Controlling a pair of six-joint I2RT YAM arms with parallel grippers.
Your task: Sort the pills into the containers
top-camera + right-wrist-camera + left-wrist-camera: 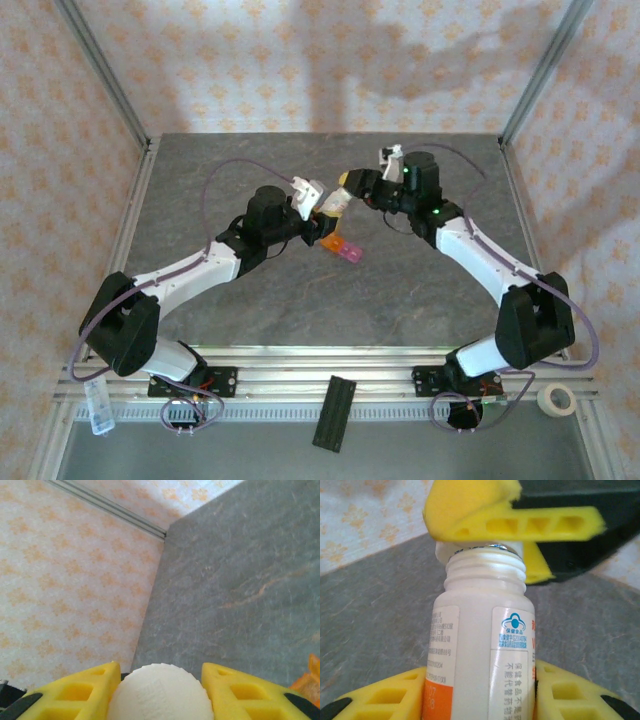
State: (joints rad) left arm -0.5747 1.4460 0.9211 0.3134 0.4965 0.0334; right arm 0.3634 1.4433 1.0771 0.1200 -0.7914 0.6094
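A white plastic bottle (485,630) is gripped by the left hand (480,700), a ribbed white cap (160,687) by the right hand (160,695), over a wide grey surface (400,300).

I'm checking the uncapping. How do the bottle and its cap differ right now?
The bottle sits in the left tool; the cap sits in the right tool. The bottle is tall and labelled, with bare neck threads; the cap is short, round and ribbed. Both are white and gripped between yellow fingers.
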